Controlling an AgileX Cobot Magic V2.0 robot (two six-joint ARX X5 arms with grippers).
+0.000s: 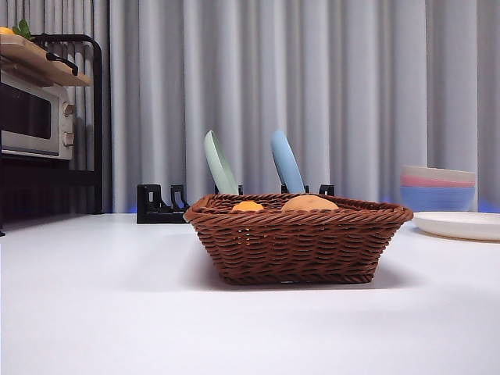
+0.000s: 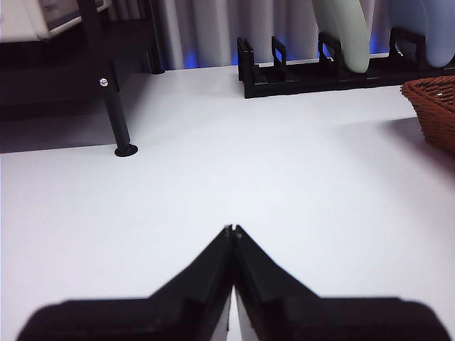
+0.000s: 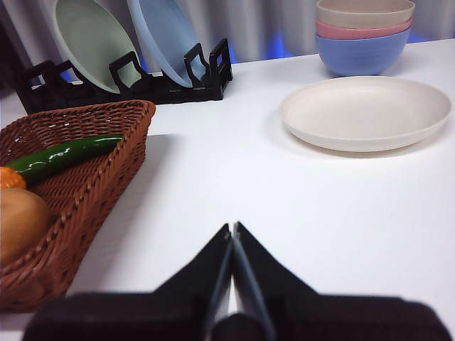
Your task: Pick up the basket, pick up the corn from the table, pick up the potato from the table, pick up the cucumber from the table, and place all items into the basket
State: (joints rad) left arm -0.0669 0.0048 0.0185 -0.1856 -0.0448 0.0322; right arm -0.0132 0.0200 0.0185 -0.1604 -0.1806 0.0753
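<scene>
The dark-brown wicker basket (image 1: 297, 238) stands on the white table (image 1: 94, 312) in the middle of the front view. Over its rim show the tops of the orange corn (image 1: 248, 206) and the tan potato (image 1: 309, 203). In the right wrist view the basket (image 3: 85, 177) holds the green cucumber (image 3: 64, 156), the potato (image 3: 20, 222) and an edge of the corn (image 3: 8, 177). My right gripper (image 3: 232, 229) is shut and empty over bare table beside the basket. My left gripper (image 2: 232, 229) is shut and empty over bare table; a basket corner (image 2: 434, 106) shows in its view.
A black dish rack (image 1: 160, 205) behind the basket holds a green plate (image 1: 220, 164) and a blue plate (image 1: 287, 162). A cream plate (image 3: 366, 112) and stacked bowls (image 3: 364, 35) stand at the right. A toaster oven (image 1: 35, 117) sits on a black shelf at the left.
</scene>
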